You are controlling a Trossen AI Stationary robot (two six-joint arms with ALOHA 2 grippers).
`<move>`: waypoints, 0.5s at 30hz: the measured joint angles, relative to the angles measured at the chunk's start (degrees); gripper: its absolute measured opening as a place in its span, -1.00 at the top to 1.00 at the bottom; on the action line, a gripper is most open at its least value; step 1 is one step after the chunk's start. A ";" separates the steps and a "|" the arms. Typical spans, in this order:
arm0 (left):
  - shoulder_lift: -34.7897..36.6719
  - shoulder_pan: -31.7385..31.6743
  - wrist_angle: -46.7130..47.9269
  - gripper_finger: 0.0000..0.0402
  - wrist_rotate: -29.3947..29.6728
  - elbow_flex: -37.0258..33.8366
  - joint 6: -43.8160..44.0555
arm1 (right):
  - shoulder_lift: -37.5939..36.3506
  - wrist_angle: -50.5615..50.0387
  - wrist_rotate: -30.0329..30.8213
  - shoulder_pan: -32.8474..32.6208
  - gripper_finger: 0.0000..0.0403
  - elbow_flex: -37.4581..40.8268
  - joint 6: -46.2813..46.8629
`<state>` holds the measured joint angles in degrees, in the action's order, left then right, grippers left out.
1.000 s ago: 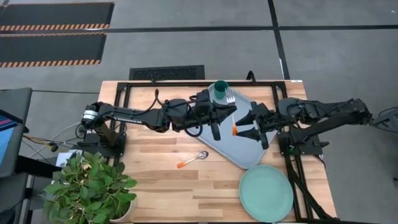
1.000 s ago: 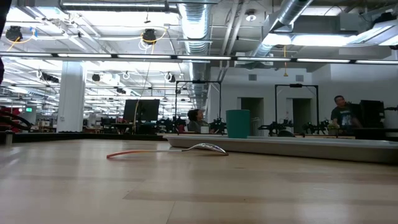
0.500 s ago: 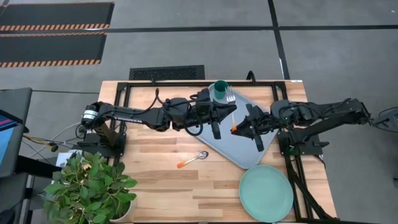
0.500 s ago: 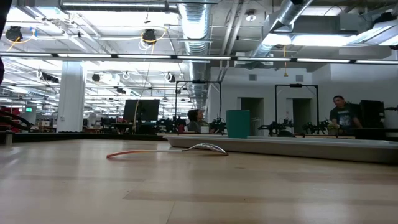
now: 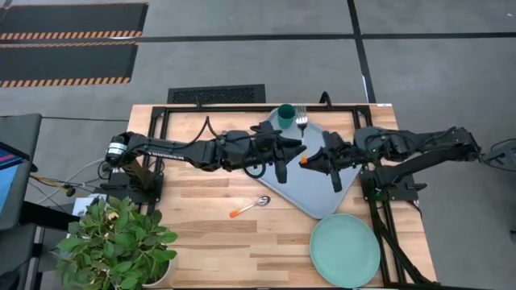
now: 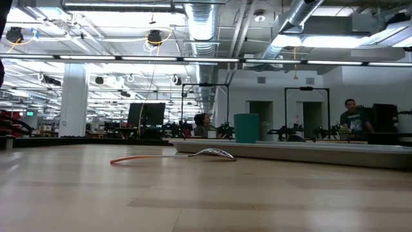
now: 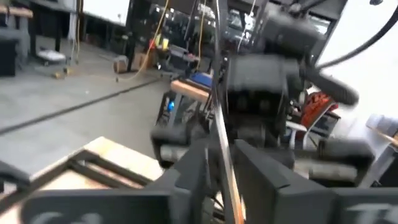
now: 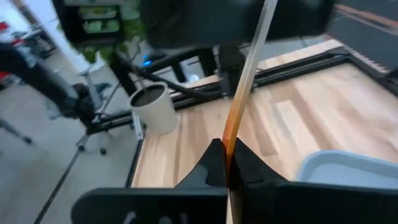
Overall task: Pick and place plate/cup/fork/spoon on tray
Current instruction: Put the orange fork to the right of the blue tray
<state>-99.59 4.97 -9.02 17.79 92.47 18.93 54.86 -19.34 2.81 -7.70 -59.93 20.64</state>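
Note:
The fork hangs above the light blue-grey tray, tines toward the far edge. My right gripper is shut on its orange handle. My left gripper reaches in from the left, and its fingers stand slightly apart on either side of the fork's metal shaft. The dark green cup stands on the tray's far corner. The spoon lies on the table near the tray's left side. The pale green plate lies on the table's near right. My right gripper pinches the fork's orange handle between its two fingers, which come level from the table's right and lie across the fork. The fork is lifted clear of the tray. My left gripper: I cannot tell whether a finger touches the shaft.
A potted plant stands at the table's near left corner. A black frame runs along the far edge. Bare wood lies between the spoon and the plate. People sit in the room beyond the table, far off in the low view.
My right gripper has shut on the fork's orange handle. The fork has shifted a little toward the far edge.

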 joint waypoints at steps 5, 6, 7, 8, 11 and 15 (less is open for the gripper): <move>0.00 0.17 1.22 0.13 0.52 0.00 6.07 | -0.71 -15.58 9.30 0.58 0.98 -6.72 -2.82; 0.02 0.18 1.60 0.06 0.57 0.00 8.17 | -0.71 -20.81 12.79 0.58 0.98 -8.37 -3.83; 0.15 0.21 2.41 -0.01 0.72 0.00 10.56 | -0.68 -26.05 16.47 0.46 0.98 -10.02 -4.37; 0.24 0.20 3.01 -0.06 0.93 0.00 12.58 | -0.38 -31.83 20.48 0.20 0.98 -11.52 -4.45; 0.28 0.20 3.76 -0.17 0.96 -0.02 18.41 | 0.80 -47.26 31.35 -0.77 0.98 -14.03 -3.26; 0.37 0.20 3.76 -0.21 4.59 -0.02 26.98 | 2.62 -61.81 38.74 -2.47 0.99 -14.10 1.40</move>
<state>-99.22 5.17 -5.26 22.38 92.44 45.91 57.48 -81.16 41.55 -10.17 -74.02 22.04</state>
